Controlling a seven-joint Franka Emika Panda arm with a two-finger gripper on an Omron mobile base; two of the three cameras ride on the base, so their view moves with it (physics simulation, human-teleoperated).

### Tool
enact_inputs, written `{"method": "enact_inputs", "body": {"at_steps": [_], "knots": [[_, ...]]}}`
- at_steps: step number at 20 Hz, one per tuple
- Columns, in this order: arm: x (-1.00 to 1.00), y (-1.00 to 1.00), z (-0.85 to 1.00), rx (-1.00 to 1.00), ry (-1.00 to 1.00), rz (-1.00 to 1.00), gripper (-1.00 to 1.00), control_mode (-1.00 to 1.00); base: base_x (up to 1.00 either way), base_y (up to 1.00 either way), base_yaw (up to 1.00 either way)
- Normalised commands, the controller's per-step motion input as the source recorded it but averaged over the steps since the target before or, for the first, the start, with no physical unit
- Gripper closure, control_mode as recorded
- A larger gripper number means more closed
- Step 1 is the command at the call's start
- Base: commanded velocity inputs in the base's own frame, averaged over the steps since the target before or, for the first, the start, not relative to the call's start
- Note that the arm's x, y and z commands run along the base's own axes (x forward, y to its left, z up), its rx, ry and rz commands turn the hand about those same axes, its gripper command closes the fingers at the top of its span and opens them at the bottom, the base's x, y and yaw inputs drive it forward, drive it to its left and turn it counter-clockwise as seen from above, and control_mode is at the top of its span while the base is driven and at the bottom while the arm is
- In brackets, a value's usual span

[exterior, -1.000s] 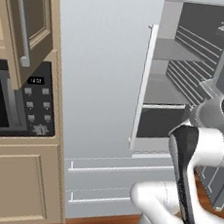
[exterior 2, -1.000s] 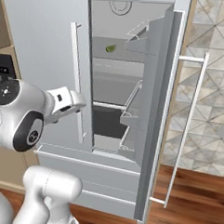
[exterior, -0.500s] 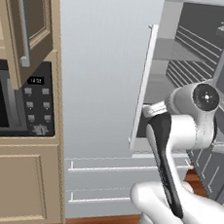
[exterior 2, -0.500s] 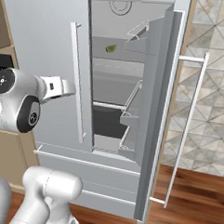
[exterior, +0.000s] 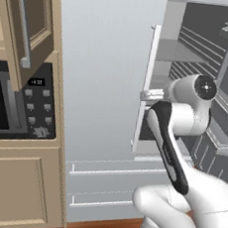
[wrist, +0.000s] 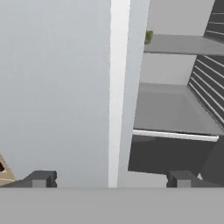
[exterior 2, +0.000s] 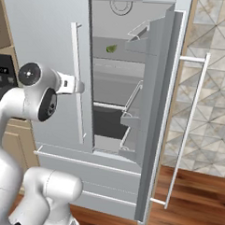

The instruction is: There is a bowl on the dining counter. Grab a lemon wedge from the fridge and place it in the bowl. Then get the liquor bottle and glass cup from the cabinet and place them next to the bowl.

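Progress: fridge has its right door open; lemon wedge lies untaken on an upper shelf, so every step is left.
Gripper: gripper is open and empty, facing the closed left door's edge.
Lemon wedge: at the shelf's left end, above and beyond the fingers, well apart.

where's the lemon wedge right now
The lemon wedge lies on an upper shelf of the open fridge, toward that shelf's left end in the right base view, well above the open gripper.
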Motion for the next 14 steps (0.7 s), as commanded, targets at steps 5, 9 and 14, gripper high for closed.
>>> {"method": "enact_inputs", "body": {"at_steps": [5, 9, 14], "knots": [[0.59, 0.09, -0.01, 0.0, 0.01, -0.15, -1.0, -1.0, 0.0, 0.0, 0.0], [0.55, 0.0, -0.11, 0.0, 0.0, -0.08, -1.0, -1.0, 0.0, 0.0, 0.0], [0.63, 0.0, -0.16, 0.0, 0.02, -0.01, -1.0, -1.0, 0.0, 0.0, 0.0]]}}
